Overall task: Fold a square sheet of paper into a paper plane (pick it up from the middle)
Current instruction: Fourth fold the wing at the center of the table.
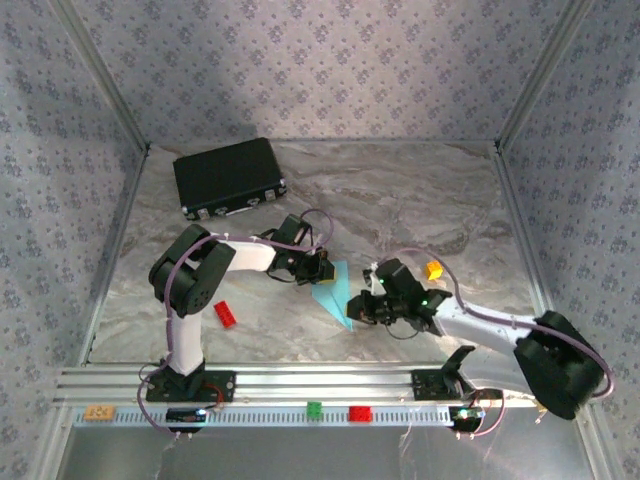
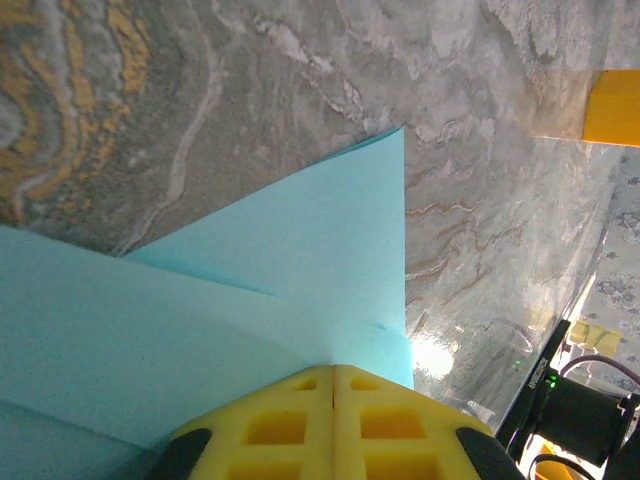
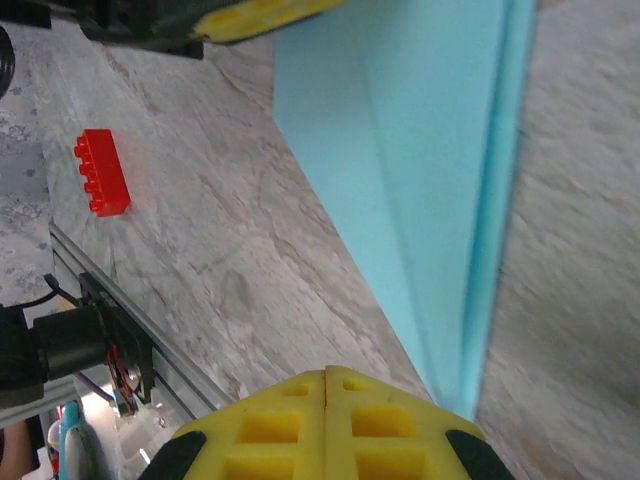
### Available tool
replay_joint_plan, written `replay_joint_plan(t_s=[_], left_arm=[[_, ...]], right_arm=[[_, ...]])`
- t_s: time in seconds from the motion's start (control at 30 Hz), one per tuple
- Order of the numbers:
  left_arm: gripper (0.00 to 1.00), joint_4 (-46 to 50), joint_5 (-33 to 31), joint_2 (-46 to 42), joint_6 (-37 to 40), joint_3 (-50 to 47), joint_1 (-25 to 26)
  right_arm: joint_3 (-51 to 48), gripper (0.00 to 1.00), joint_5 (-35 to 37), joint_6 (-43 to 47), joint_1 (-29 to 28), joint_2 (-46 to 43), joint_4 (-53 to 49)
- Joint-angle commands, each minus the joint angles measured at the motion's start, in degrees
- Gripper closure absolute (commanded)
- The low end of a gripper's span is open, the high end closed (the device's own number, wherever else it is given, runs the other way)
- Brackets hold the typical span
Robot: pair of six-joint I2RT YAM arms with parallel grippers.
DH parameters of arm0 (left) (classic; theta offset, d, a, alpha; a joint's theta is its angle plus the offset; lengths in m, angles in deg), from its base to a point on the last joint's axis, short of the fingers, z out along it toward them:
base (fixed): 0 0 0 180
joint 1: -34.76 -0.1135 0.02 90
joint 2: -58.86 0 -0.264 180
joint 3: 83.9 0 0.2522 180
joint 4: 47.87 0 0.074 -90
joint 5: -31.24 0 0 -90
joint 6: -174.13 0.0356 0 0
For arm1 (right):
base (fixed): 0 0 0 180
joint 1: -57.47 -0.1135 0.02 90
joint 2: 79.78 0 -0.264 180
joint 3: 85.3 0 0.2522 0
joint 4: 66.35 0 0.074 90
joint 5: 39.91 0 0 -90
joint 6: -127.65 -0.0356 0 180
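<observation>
The square sheet of paper is folded into a slim, pointed light-blue paper plane (image 1: 335, 295) lying flat on the marble table between my two grippers. My left gripper (image 1: 322, 270) is shut, and its yellow fingertips rest against the plane's wide end (image 2: 300, 240) with no paper seen between them. In the left wrist view the left gripper (image 2: 333, 367) sits at the bottom over the blue folds. My right gripper (image 1: 358, 305) is shut with nothing in it. In the right wrist view the right gripper (image 3: 327, 371) stands just left of the plane's (image 3: 420, 150) pointed tip.
A black case (image 1: 230, 177) lies at the back left. A small red brick (image 1: 225, 313) sits left of the paper, and an orange brick (image 1: 433, 269) lies to its right. A green brick (image 1: 314, 409) and another red brick (image 1: 359, 413) sit on the front rail.
</observation>
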Motion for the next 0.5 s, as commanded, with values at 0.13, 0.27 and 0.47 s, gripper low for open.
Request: replay_joint_plan(t_s=[0.13,0.27,0.47], left_arm=[[1.00,2.4,-3.0,2.4,0.6,-0.8,-0.5],[1.00,2.5,-2.9,2.5,0.8,-0.8,-0.5],[1.00,2.5,-3.2,2.7,0.9,-0.8,-0.5]], right_arm=[[-0.8,0.97,-1.1,-0.8,-1.5,9.1,5.3],[-4.5,0.97,-0.2,-2.3,-2.1,8.8,6.5],[-9.4,0.97,0.7,-3.8,-3.2,3.9,4.7]])
